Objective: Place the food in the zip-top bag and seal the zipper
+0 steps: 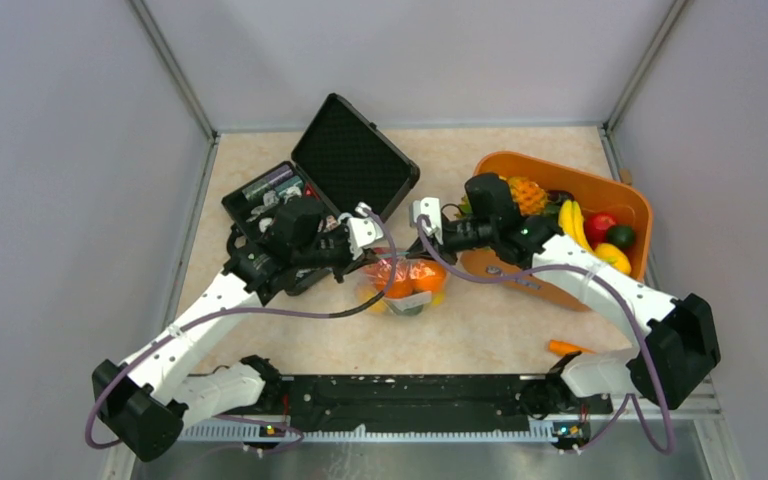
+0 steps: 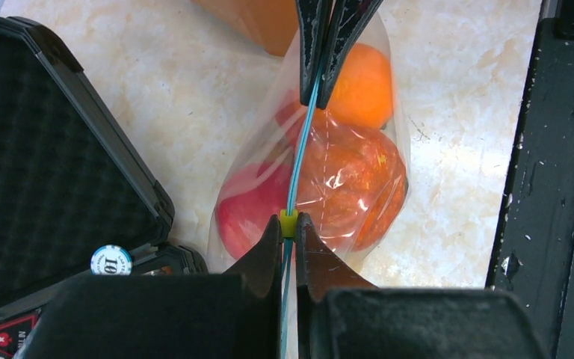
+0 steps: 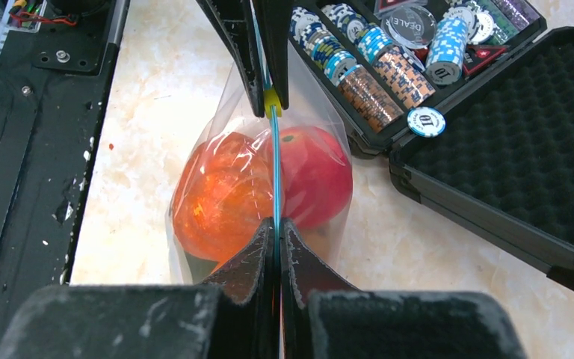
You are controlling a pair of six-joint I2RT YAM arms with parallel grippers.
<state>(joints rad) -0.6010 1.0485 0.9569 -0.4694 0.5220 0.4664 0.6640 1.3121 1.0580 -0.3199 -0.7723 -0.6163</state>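
Seen from above, the left gripper (image 1: 368,258) and right gripper (image 1: 430,250) meet over the zip-top bag (image 1: 406,292), which sits just below both tips with the food (image 1: 407,279) inside. In the left wrist view, the left fingers are pressed together on the zipper (image 2: 300,153) at its yellow slider (image 2: 289,222), and the teal strip runs straight ahead into the right gripper's pinch; a black case (image 2: 52,149) lies to the left. In the right wrist view, the right fingers clamp the strip's near end, red and orange fruit bulging on either side beneath.

zip-top bag (image 1: 405,290) 1 | black case (image 1: 355,160) 1 | orange basket (image 1: 535,163) 1 | left pincer (image 2: 289,224) 1 | right pincer (image 3: 277,224) 1
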